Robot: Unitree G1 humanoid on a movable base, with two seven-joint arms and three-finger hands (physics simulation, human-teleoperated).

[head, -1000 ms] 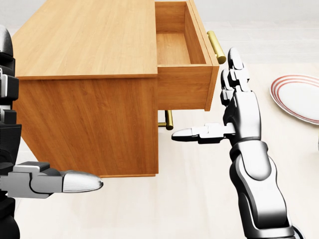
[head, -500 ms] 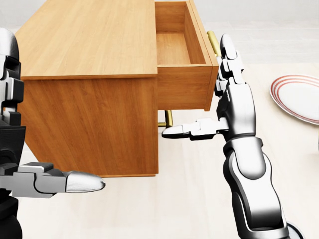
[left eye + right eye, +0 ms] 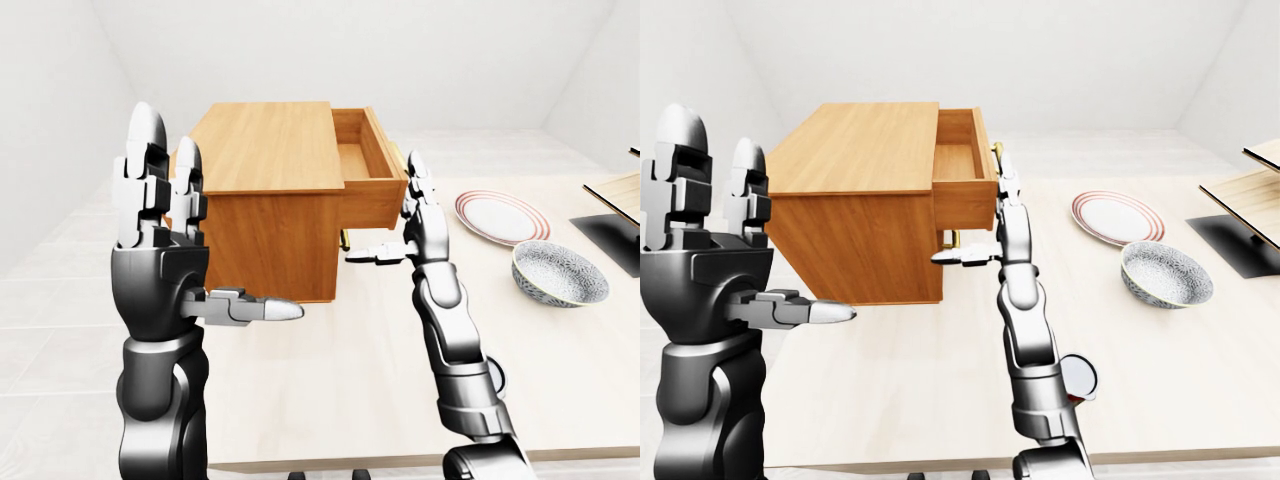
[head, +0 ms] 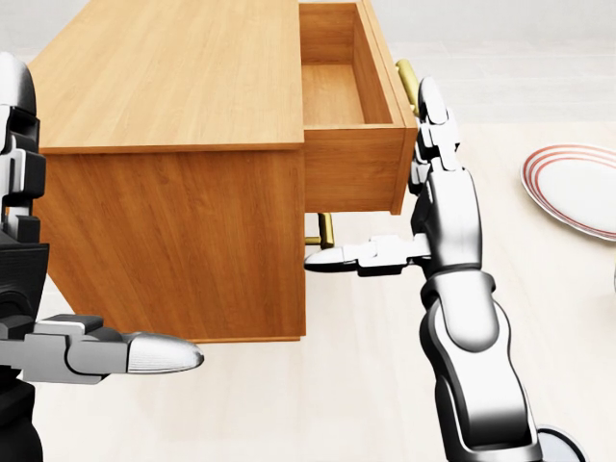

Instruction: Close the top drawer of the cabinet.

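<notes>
Right hand (image 4: 423, 192), fingers spread and holding nothing, stands flat against the drawer (image 4: 351, 144) front at center frame, cabinet (image 4: 173, 144) lying leftward along the push line

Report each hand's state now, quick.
Left hand: open, holding nothing, raised beside the cabinet.
Right hand: open, fingers flat at the top drawer front, gripping nothing.

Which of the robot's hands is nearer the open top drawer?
Right. The right hand is against the top drawer front; the left hand is raised apart, view-left of the cabinet.
</notes>
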